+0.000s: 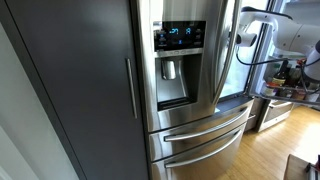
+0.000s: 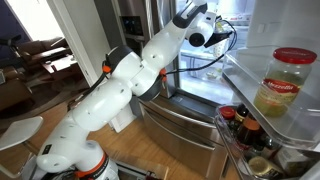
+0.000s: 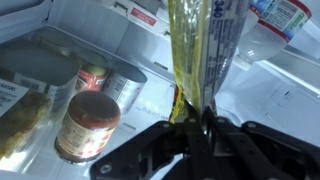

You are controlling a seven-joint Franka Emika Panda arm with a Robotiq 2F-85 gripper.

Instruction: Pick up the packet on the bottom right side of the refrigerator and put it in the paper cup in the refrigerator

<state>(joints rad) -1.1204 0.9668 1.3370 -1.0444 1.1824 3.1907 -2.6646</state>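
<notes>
In the wrist view my gripper [image 3: 198,113] is shut on the packet [image 3: 205,50], a clear and yellow pouch that runs from the jaws to the top of the picture. Behind it is the lit inside of the refrigerator [image 3: 150,45]. In both exterior views the arm reaches into the open right side of the stainless-steel refrigerator [image 1: 185,110]; the white arm [image 2: 150,70] ends at the gripper [image 2: 222,35] among the shelves. I cannot make out the paper cup in any view.
On the shelf below the gripper stand a red-lidded jar [image 3: 88,122] and two cans [image 3: 125,86]. A plastic bottle [image 3: 278,18] sits at the upper right. The open door's bins hold a large jar [image 2: 285,80] and small bottles [image 2: 245,128].
</notes>
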